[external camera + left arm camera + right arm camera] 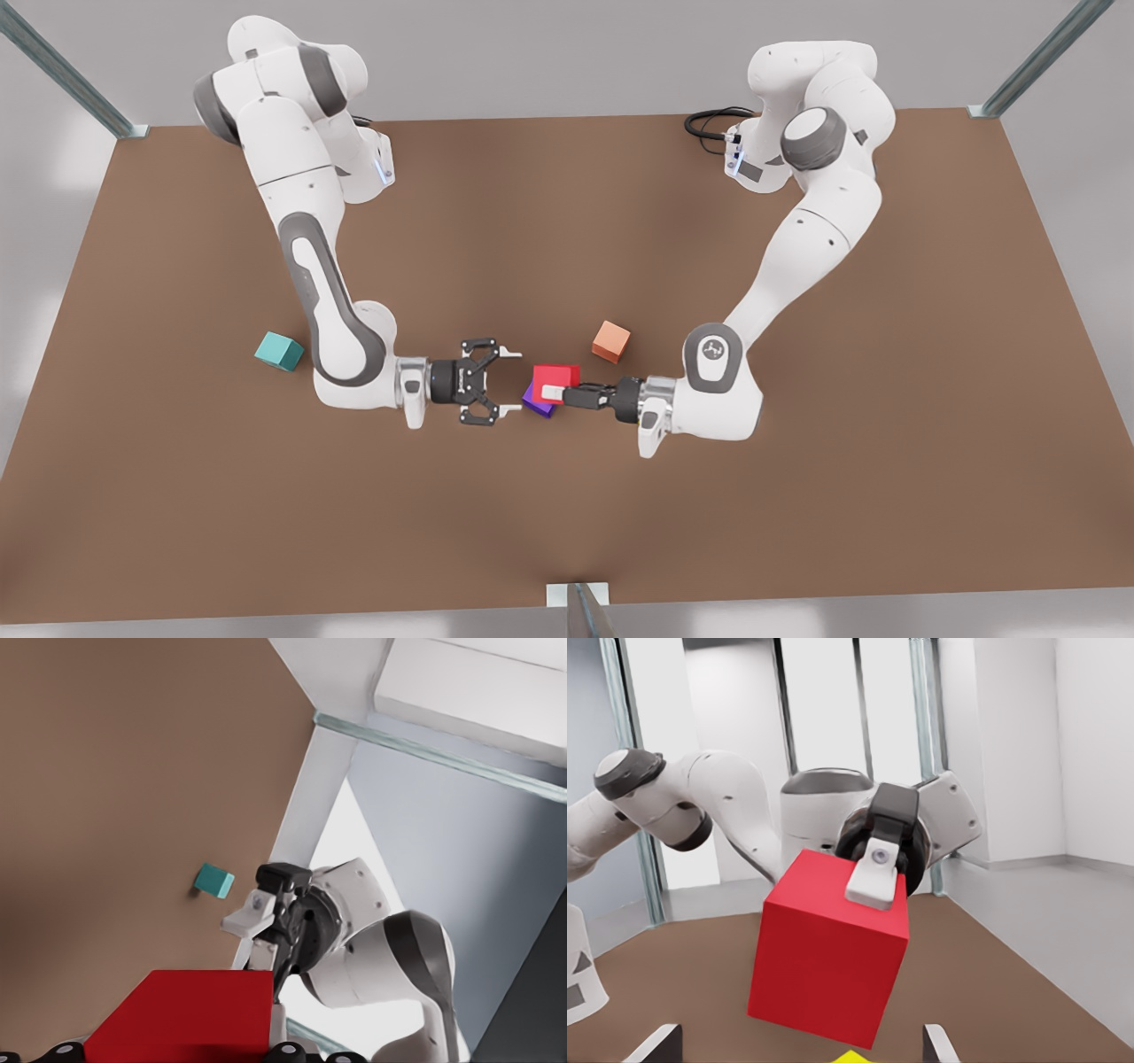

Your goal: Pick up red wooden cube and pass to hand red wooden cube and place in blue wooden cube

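Red wooden cube [555, 383] sits clamped in the left gripper [560, 393], held above the brown desk [567, 514] near its middle. That gripper belongs to the arm on the front view's right, and its jaws are closed on the cube's faces. In the left wrist view the cube [182, 1014] lies close to the camera; in the right wrist view the same cube [828, 958] appears with one pale fingertip [874, 881] of the left gripper pressed against its upper face.

The right gripper [508, 382], on the arm at the front view's left, faces the cube with jaws spread wide, just beside it but not touching. It is also seen beyond the cube in the left wrist view [257, 926].

The blue wooden cube [279, 351] rests on the desk at the front view's left, close to the right arm's elbow and well apart from the red one; it appears in the left wrist view too [214, 881].

A purple cube [534, 403] lies on the desk partly hidden under the red cube. An orange-salmon cube [611, 342] stands near, toward the far side of the desk.
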Motion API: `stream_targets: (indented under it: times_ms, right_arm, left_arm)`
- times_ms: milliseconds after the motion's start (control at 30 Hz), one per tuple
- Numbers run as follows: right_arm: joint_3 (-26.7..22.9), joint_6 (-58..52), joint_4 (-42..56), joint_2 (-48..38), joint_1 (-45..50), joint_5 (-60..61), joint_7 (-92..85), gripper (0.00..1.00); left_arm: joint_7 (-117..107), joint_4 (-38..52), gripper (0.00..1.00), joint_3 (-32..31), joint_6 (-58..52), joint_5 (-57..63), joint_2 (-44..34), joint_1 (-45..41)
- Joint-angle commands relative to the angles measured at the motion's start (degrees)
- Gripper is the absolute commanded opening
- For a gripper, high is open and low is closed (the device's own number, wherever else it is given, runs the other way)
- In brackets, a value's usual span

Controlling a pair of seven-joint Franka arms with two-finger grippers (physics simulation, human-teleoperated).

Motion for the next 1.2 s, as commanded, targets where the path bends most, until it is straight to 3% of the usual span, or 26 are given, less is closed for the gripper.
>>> stream_targets:
  times_ms: [0, 1167]
  right_arm:
    - [0.02, 1.13, 0.01, -0.05, 0.24, 1.23, -23.99, 1.00]
    - [0.11, 8.52, 2.03, 1.97, 5.16, 4.92, -22.23, 1.00]
  left_arm:
    - [9.61, 0.06, 0.66, -0.05, 0.83, -0.86, 0.06, -0.32]
    - [16.20, -0.20, 0.66, -0.05, 5.40, -3.32, 0.32, -1.99]
